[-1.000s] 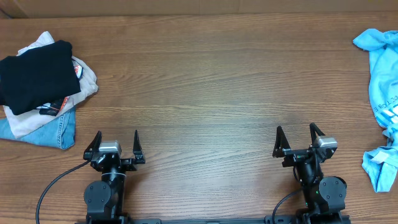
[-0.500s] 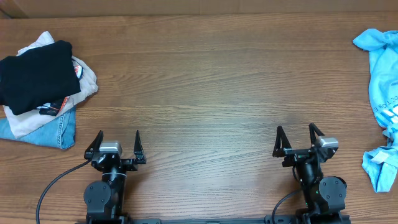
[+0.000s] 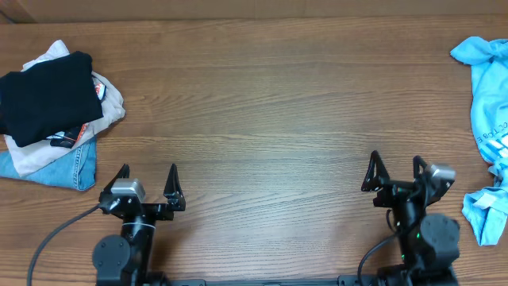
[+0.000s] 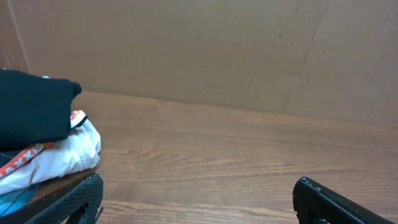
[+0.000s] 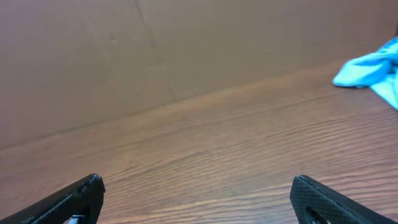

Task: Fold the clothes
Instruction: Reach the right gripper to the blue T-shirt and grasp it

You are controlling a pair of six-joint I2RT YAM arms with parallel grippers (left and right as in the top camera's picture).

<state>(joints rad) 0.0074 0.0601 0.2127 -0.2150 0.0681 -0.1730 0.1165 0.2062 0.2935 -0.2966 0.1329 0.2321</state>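
Clothes for this task are one sky-blue T-shirt, which lies crumpled at the far right edge of the desk, partly cut by the border of the overhead view. Its dark printed letters show near the middle, and a loose blue end hangs toward the near side. In the right wrist view only a blue corner appears at the far right. The right jaws are spread wide and hold nothing; they stand on the near side of the desk, to the left of the shirt and apart from it. The left jaws, also spread wide and holding nothing, stand near the left side, well apart from the shirt. Far left lies a separate pile, with a black folded garment over a beige garment and blue jeans; it is not part of the job. I judge that the folding is not yet started and the step in hand is to reach the shirt. To do it well, the right arm should go right and far and take one layer at a clear edge, not the bunched middle. It should then pull the shirt to the bare middle, where the left arm can help to spread it flat.
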